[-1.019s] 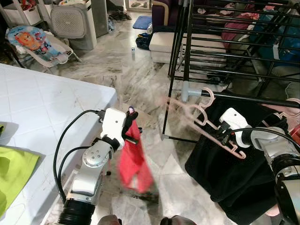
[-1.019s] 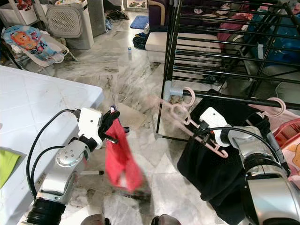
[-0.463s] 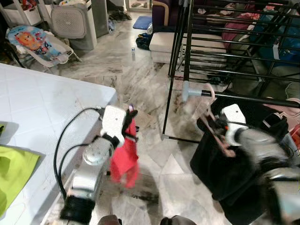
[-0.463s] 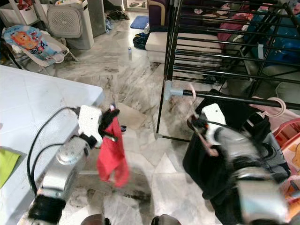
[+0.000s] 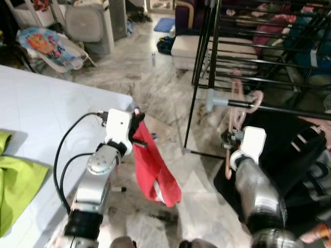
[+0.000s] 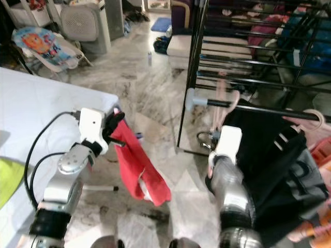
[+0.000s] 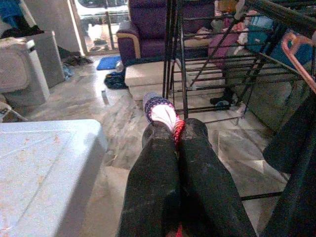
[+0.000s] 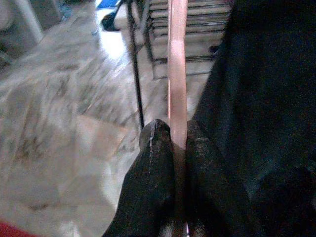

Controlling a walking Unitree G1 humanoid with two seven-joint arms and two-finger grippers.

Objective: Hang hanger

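Observation:
A pink plastic hanger (image 5: 236,108) stands nearly upright, my right gripper (image 5: 230,138) shut on its lower part. Its hook (image 5: 253,99) is level with the rack's black front rail (image 5: 282,108); blur hides whether it rests on the rail. In the right wrist view the two fingers (image 8: 157,148) pinch the pink bar (image 8: 177,64), beside a black garment (image 8: 261,89). My left gripper (image 5: 136,123) is shut on a red cloth (image 5: 156,173) that hangs over the floor next to the white bed. The left wrist view shows the cloth's patterned edge (image 7: 163,111) sticking out past the shut fingertips.
The black drying rack (image 5: 258,46) fills the right side, with a black garment (image 5: 295,150) draped on its front rail and another pink hanger (image 6: 309,120) further right. The white bed (image 5: 46,129) with a green cloth (image 5: 15,181) is left. Marble floor (image 5: 155,77) lies between.
My right arm has swung the hanger from slanted to upright, its hook still near the front rail. The red cloth swayed under the left gripper. The camera shifted a little.

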